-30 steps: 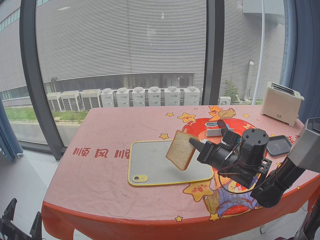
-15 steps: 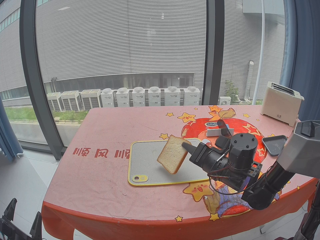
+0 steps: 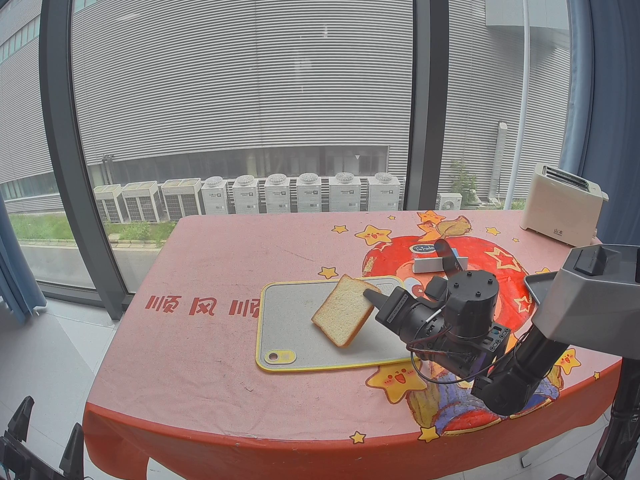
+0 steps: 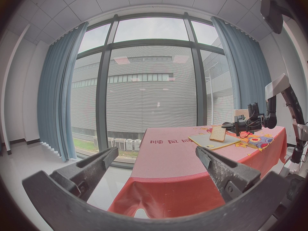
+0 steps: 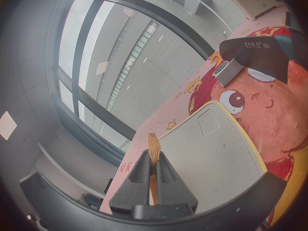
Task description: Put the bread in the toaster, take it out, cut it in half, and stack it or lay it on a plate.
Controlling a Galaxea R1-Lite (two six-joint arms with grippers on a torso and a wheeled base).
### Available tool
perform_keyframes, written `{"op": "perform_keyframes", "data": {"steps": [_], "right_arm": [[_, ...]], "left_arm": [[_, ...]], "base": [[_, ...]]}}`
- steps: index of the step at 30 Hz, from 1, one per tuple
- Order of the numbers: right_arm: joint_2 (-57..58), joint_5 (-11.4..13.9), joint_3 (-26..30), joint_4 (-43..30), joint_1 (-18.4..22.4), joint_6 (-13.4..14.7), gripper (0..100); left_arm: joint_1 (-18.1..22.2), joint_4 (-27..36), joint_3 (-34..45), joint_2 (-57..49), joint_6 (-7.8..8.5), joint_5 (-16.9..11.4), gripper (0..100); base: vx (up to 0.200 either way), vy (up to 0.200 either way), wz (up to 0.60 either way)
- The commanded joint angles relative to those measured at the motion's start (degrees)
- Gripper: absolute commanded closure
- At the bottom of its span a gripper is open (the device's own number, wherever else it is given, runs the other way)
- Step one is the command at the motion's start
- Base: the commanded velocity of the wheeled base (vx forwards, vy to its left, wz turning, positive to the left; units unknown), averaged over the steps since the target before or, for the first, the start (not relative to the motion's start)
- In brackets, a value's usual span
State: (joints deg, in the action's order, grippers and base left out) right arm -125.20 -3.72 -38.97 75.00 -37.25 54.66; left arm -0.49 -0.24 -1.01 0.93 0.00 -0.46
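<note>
Tan bread [image 3: 343,310], pinched by one edge between the closed fingers of the right gripper [image 3: 369,295], has come down and leftward since a second ago. It now hangs tilted low over the grey cutting board [image 3: 293,331], its lower corner at or just above the surface. The left gripper [image 4: 156,152] waits as before, fingers spread wide, well off the table [image 3: 213,368].

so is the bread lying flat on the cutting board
No, the bread is tilted, held by the right tool over the cutting board.
</note>
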Motion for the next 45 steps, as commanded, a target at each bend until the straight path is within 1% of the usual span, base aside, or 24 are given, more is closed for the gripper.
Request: {"op": "perform_keyframes", "data": {"steps": [1, 7, 8, 14, 15, 17, 21, 22, 24, 26, 27, 29, 30, 31, 34, 40, 45], "right_arm": [[-0.31, 0.03, -0.05, -0.03, 0.08, -0.08, 100], [-0.05, -0.06, -0.14, -0.82, 0.08, -0.26, 100], [-0.13, -0.06, -0.23, -0.82, 0.08, -0.35, 0], [0.83, -0.15, -0.40, -1.26, 0.08, -0.70, 0], [1.80, -0.15, -0.40, -1.96, -0.19, -1.31, 0], [2.59, -0.15, -0.93, -4.24, -0.45, -2.02, 0], [3.64, -0.24, -3.04, -9.34, -0.71, -2.19, 0], [3.64, -0.24, -3.04, -9.34, -0.71, -2.19, 0], [4.61, -0.24, -4.88, -13.91, -0.71, -2.19, 0], [4.96, -0.24, -5.85, -15.76, -0.71, -2.19, 0], [5.49, -0.24, -7.43, -19.10, -0.71, -2.19, 0], [6.11, -0.15, -8.84, -22.09, -0.71, -2.19, 0], [6.11, -0.15, -8.84, -22.09, -0.71, -2.19, 0], [6.46, -0.24, -9.98, -24.72, -0.71, -2.10, 0], [6.90, -0.24, -11.04, -27.89, -0.71, -2.02, 0], [7.60, -0.24, -11.04, -30.96, -0.63, -1.93, 0], [8.74, -0.41, -12.18, -35.53, 0.08, -1.58, 0]], "left_arm": [[0.05, -0.02, 1.01, -0.93, 0.00, -0.06, 0], [0.05, -0.02, 1.01, -0.93, 0.00, -0.06, 0], [0.05, -0.02, 1.01, -0.93, 0.00, -0.06, 0], [-0.04, -0.02, 1.01, -0.93, 0.09, -0.06, 0], [0.05, -0.02, 1.01, -0.93, 0.00, -0.06, 0], [0.05, -0.02, 1.01, -0.93, 0.00, -0.06, 0], [-0.04, -0.11, 1.01, -0.93, 0.00, -0.06, 0], [-0.04, -0.11, 1.01, -0.93, 0.00, -0.06, 0], [0.05, -0.02, 1.01, -0.93, 0.00, -0.06, 0], [-0.04, -0.11, 1.01, -0.93, 0.00, -0.06, 0], [0.05, -0.02, 1.01, -0.93, 0.00, -0.06, 0], [0.05, -0.02, 1.01, -0.93, 0.00, -0.06, 0], [0.05, -0.02, 1.01, -0.93, 0.00, -0.06, 0], [0.05, -0.02, 1.01, -0.93, 0.00, -0.06, 0], [0.05, -0.02, 1.01, -0.93, 0.00, -0.06, 0], [-0.04, -0.02, 1.01, -0.93, 0.00, -0.06, 0], [0.05, -0.02, 1.01, -0.93, 0.00, -0.06, 0]], "base": [[0.000, 0.000, 0.00], [0.000, 0.000, 0.00], [0.000, 0.000, 0.00], [0.000, 0.000, 0.00], [0.000, 0.000, 0.00], [0.000, 0.000, 0.00], [0.000, 0.000, 0.00], [0.000, 0.000, 0.00], [0.000, 0.000, 0.00], [0.000, 0.000, 0.00], [0.000, 0.000, 0.00], [0.000, 0.000, 0.00], [0.000, 0.000, 0.00], [0.000, 0.000, 0.00], [0.000, 0.000, 0.00], [0.000, 0.000, 0.00], [0.000, 0.000, 0.00]]}}
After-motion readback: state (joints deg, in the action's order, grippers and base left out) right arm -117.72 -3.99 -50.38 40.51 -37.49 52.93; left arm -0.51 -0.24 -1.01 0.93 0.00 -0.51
